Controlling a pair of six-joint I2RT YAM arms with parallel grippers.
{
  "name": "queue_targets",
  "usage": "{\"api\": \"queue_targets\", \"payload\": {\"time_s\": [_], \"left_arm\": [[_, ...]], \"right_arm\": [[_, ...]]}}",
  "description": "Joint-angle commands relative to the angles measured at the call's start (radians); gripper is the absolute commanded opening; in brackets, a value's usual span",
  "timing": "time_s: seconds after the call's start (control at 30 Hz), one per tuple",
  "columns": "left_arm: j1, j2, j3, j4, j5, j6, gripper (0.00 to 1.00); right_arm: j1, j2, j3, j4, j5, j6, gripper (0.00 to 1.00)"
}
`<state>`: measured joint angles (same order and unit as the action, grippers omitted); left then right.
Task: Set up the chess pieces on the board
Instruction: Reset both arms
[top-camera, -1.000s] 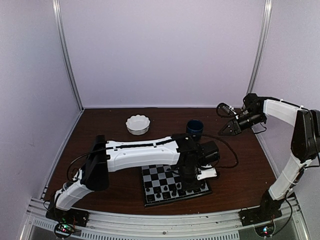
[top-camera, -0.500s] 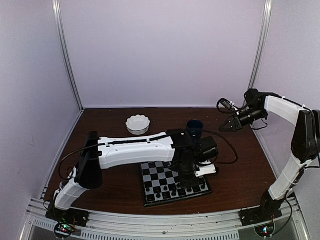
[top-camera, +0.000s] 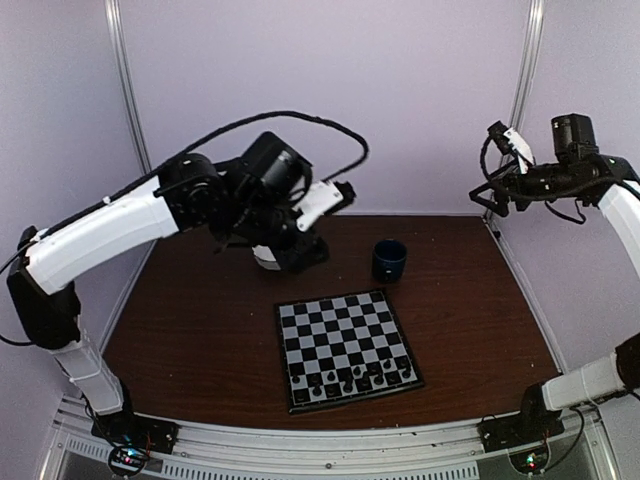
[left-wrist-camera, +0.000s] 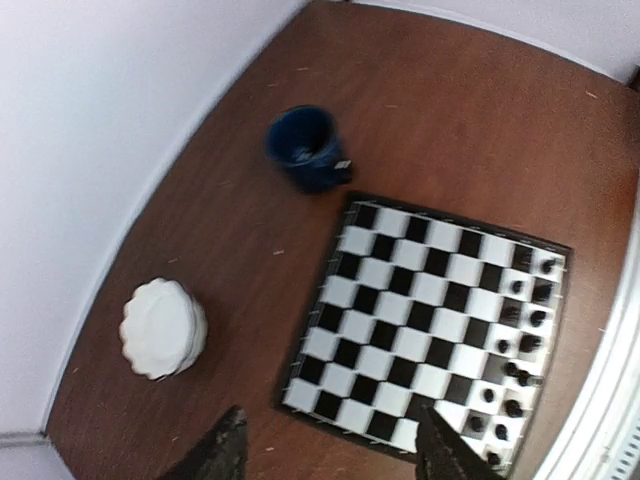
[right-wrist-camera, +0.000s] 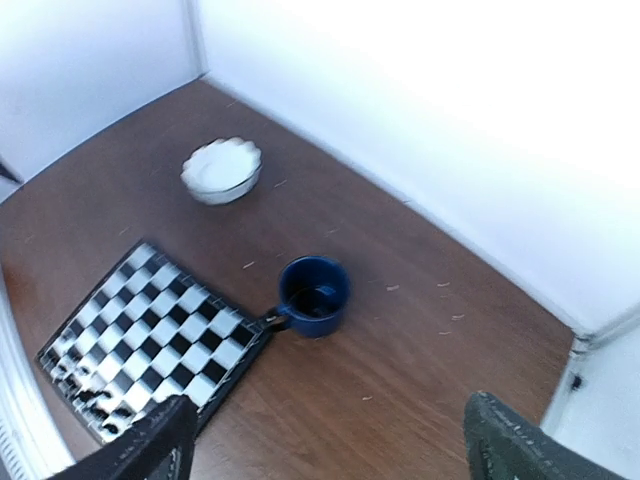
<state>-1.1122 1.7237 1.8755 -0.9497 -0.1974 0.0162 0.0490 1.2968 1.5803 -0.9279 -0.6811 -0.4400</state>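
Note:
The board lies flat on the brown table, near the front. Several small black chess pieces stand in its two nearest rows. In the left wrist view those chess pieces crowd the right side of the board. My left gripper hangs high over the back of the table, away from the board. It is open with nothing between its fingers. My right gripper is raised at the back right, open wide and empty. From there the board sits at lower left.
A dark blue mug stands just behind the board's far right corner, its handle toward the board. A white scalloped bowl sits at the back left, mostly hidden behind my left gripper from above. Pale walls enclose three sides.
The left arm lifted off the board's near rows and swung up and back to the left, its gripper opening. The right arm rose higher and its gripper opened wide.

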Motion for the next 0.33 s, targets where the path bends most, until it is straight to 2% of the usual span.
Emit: {"api": "queue_targets", "payload": {"time_s": [0.0,0.13,0.3], "left_arm": [[0.171,-0.165,-0.223,0.139,-0.132,-0.154,0.67],[0.246,-0.354,-0.471,0.329,-0.240,-0.164,0.83],[0.274,-0.412,-0.571,0.425,-0.254,-0.151,0.89]], "right_arm": [[-0.003,-0.153,-0.212,0.330,0.286,0.245,0.99],[-0.002,-0.241,-0.318,0.401,0.280,0.333,0.99],[-0.003,-0.249,-0.386,0.457,0.303,0.408,1.00]]}}
